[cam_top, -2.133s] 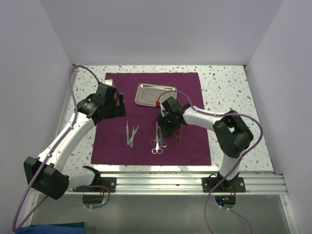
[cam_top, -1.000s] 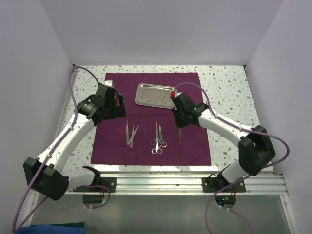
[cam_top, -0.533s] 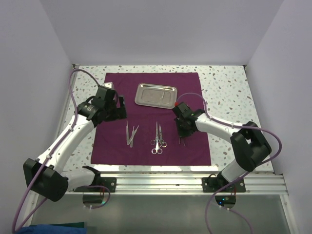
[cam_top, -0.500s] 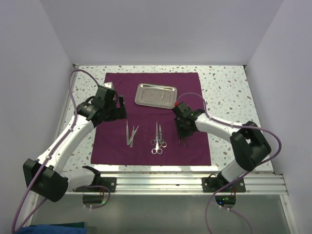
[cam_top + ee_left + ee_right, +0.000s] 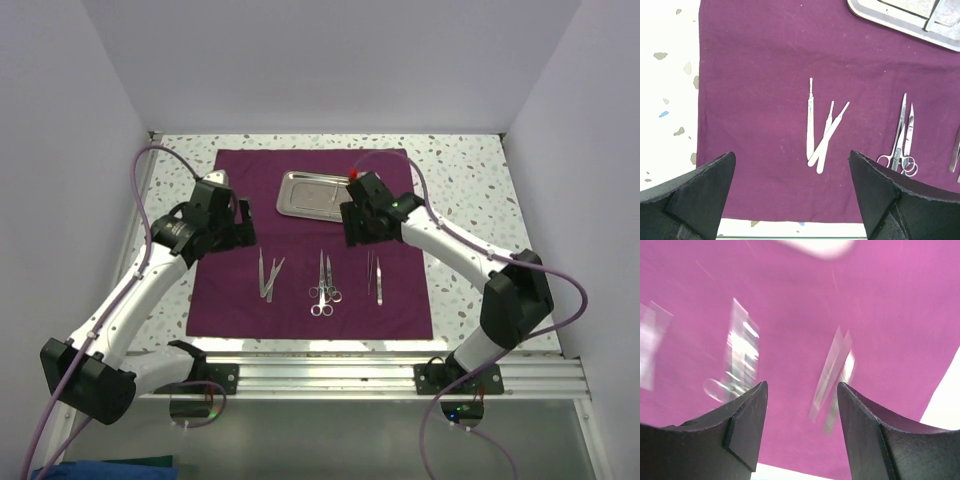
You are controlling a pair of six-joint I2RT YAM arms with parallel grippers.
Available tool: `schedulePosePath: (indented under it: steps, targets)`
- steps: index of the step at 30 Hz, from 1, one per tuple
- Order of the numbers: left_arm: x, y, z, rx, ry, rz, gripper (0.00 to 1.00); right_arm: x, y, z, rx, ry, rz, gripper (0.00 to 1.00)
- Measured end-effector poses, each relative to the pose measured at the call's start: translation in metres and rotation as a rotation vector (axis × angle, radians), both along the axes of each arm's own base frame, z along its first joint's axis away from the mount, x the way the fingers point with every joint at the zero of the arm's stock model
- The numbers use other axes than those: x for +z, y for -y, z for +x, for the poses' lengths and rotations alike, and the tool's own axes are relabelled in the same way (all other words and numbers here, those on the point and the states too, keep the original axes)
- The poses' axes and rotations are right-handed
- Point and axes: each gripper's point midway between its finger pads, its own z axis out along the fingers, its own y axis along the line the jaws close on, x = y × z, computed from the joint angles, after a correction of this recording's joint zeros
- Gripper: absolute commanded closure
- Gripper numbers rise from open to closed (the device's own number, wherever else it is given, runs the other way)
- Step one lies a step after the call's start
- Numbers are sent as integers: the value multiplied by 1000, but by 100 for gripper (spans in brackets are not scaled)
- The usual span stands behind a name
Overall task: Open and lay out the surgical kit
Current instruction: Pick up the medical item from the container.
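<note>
Maroon cloth (image 5: pixel 300 325) spread flat at frame centre – shiny tray (image 5: pixel 310 193) set on upper part; tweezers (image 5: pixel 268 275), scissors (image 5: pixel 322 290), forceps (image 5: pixel 374 275) laid in row below. Left gripper (image 5: pixel 792 200), right gripper (image 5: pixel 802 430) – first seen wide open, second part open, nothing held.

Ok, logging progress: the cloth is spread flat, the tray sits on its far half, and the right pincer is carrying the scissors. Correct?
No: the right pincer is open and empty; the top view shows the scissors lying on the cloth. The tray does sit on its far half.
</note>
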Motion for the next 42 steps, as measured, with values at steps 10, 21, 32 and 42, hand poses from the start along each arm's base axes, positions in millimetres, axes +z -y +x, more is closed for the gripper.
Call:
schedulePosePath:
  steps: [10,21,32,42]
  targets:
    - [0,-6,1,14,4,31,1,33,-69,125,-24,137,69,39]
    - [15,-12,-10,18,55,21,1,-55,-79,222,-135,110,2,39]
    - [12,-19,-13,-13,47,77,1,-79,-65,241,-220,105,10,53]
    - [11,-21,-13,-35,45,103,0,-84,-64,243,-261,106,19,100]
